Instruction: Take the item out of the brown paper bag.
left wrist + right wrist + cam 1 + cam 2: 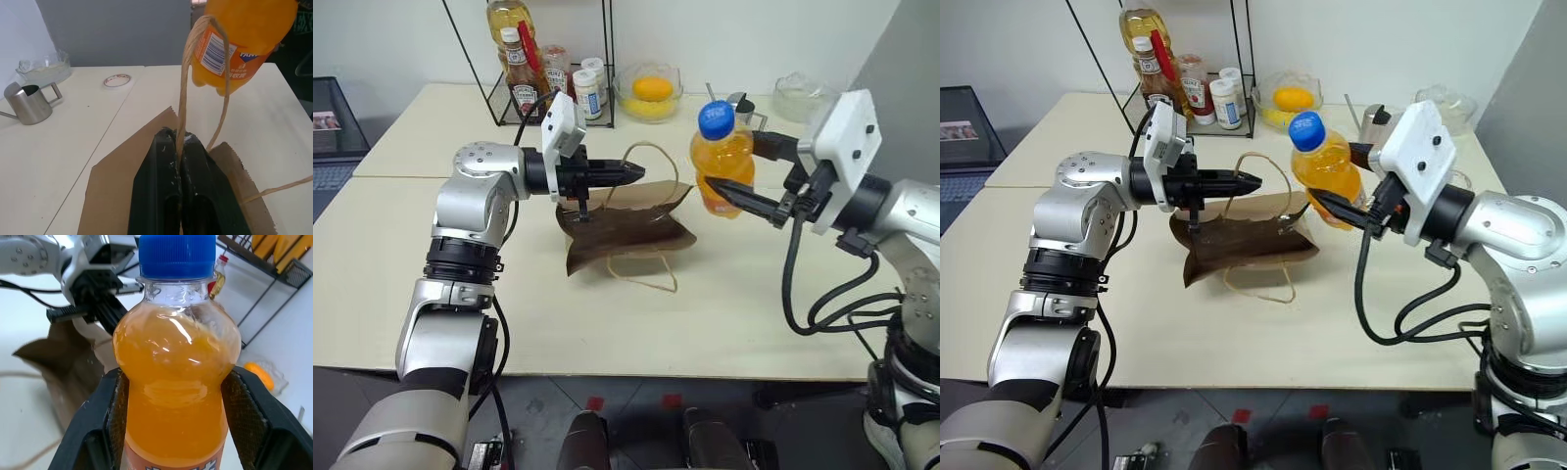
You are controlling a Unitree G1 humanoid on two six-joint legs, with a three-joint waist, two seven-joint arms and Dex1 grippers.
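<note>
Clear of the limp brown paper bag (625, 227), whose handle (185, 88) the left gripper (628, 173) pinches shut, the item (722, 162), a slick, liquid-heavy orange soda bottle at the bag's two o'clock, hangs mid-body in the right gripper (171, 431).

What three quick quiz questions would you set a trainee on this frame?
1. True or false: the right gripper has its fingers around the orange drink bottle, held clear of the brown paper bag.
2. What is the left gripper pinching? A) the bag's cord handle B) a sauce bottle C) a steel jug
3. Fill in: the bottle's cap is ___.
Key: 1 true; 2 A; 3 blue.
</note>
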